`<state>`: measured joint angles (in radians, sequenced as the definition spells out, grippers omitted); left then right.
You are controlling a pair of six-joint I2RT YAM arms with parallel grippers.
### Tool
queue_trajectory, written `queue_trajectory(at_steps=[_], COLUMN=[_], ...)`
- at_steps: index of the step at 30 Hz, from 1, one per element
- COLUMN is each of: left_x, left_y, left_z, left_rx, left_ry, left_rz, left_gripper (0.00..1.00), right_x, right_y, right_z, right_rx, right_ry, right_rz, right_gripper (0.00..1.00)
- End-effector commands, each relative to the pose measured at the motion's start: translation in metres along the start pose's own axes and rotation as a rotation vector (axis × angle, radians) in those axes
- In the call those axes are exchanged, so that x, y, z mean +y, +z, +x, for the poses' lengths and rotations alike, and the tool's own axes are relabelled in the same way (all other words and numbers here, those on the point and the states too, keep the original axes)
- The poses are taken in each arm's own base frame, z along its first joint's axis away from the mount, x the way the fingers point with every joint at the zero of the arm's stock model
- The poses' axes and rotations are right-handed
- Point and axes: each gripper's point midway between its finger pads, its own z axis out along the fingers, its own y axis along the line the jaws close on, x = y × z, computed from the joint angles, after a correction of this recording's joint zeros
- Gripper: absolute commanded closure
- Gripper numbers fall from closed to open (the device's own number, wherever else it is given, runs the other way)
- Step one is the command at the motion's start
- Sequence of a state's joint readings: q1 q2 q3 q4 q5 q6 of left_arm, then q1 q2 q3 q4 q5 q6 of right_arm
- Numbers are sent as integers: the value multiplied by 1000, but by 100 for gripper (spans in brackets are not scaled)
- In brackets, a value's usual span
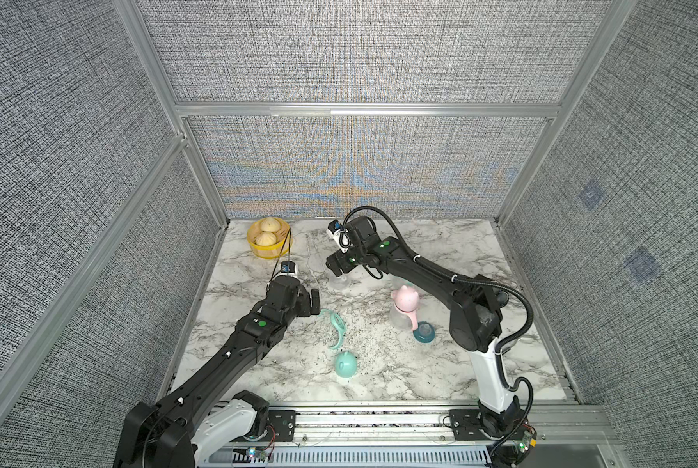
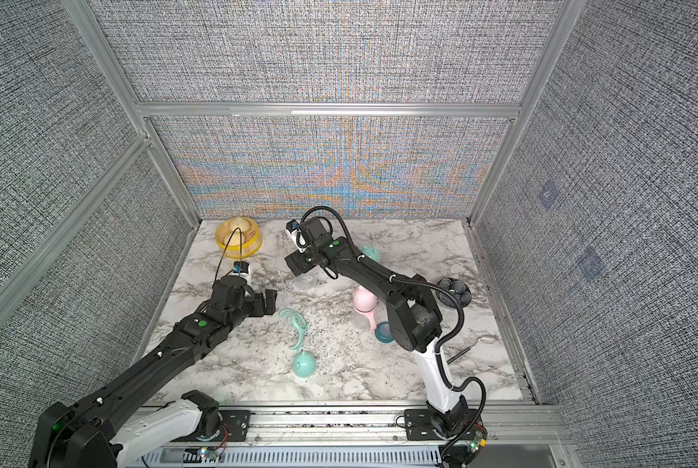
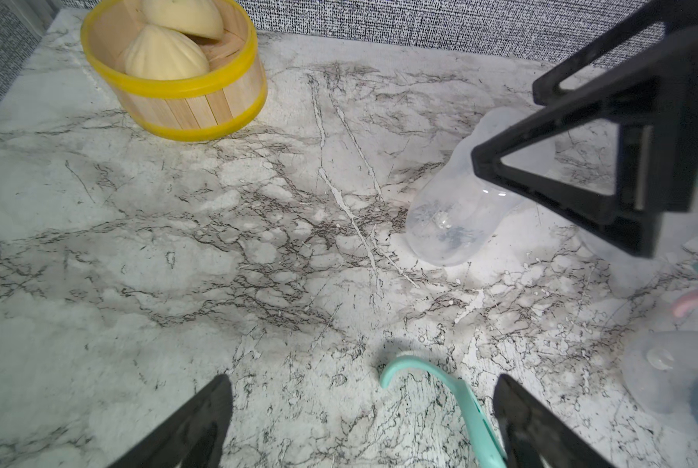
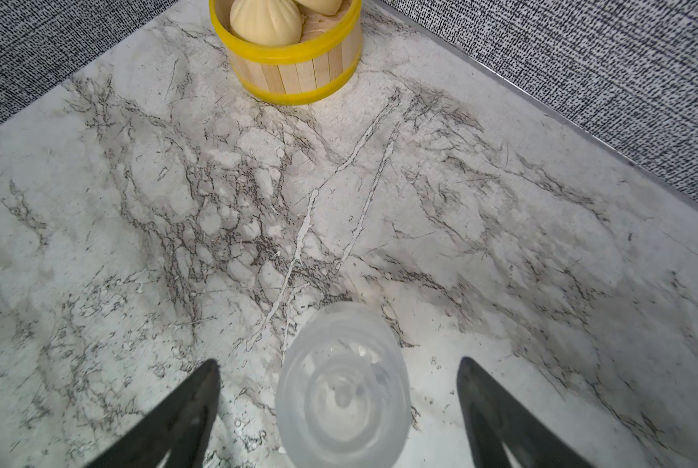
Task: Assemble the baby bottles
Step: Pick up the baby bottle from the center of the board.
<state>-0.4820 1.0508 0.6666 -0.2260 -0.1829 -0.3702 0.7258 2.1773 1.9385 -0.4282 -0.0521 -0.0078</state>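
Hovering over the middle of the marble table (image 1: 420, 377), the right hand (image 4: 339, 362) is spread wide, one finger on each side of a bare clear bottle (image 4: 343, 389), with a gap on both sides and no grip. The bottle stands on the table, well out from the far wall.

The left hand (image 3: 361, 377) is likewise released and empty, held well above the table near a mint handle ring (image 3: 460, 389) that lies flat on it. Neither finger touches the ring.

- Nearer the robot's base, a mint eared dome cap (image 1: 346, 363) lies alone
- By the right arm, a pink-capped bottle (image 1: 404, 306) stands upright with a teal nipple collar (image 1: 423, 332) just beside it
- In a top view, a second mint cap (image 2: 370, 253) shows behind the right arm; what it sits on is hidden
- A dark bowl (image 2: 454, 289) sits near the right edge
- A yellow steamer basket (image 1: 269, 241) holding two buns sits in the far left corner
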Motion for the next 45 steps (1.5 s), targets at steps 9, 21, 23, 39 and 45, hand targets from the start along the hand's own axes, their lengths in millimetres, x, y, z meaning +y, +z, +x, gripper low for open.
queue_trajectory(at_steps=[9,21,23,39,45], left_x=[-5,-10,-15,-86,-106], left_y=[4,11,13,0,-2], left_z=[0,2,2,-12,-13], left_rx=[-2,0,1,-96,-155], left_ry=[6,9,16,140,190], left_rz=[30,53,78,487,576], left_gripper=[0,0,0,0,0], right_x=[-3,-3,-5,8,18], right_y=[29,35,34,-46,-94], right_z=[15,28,28,-3,5], right_rx=[40,74,71,53,117], right_ry=[25,18,19,18,32], right_rz=[31,68,78,27,-15], right_gripper=[13,25,29,46,46])
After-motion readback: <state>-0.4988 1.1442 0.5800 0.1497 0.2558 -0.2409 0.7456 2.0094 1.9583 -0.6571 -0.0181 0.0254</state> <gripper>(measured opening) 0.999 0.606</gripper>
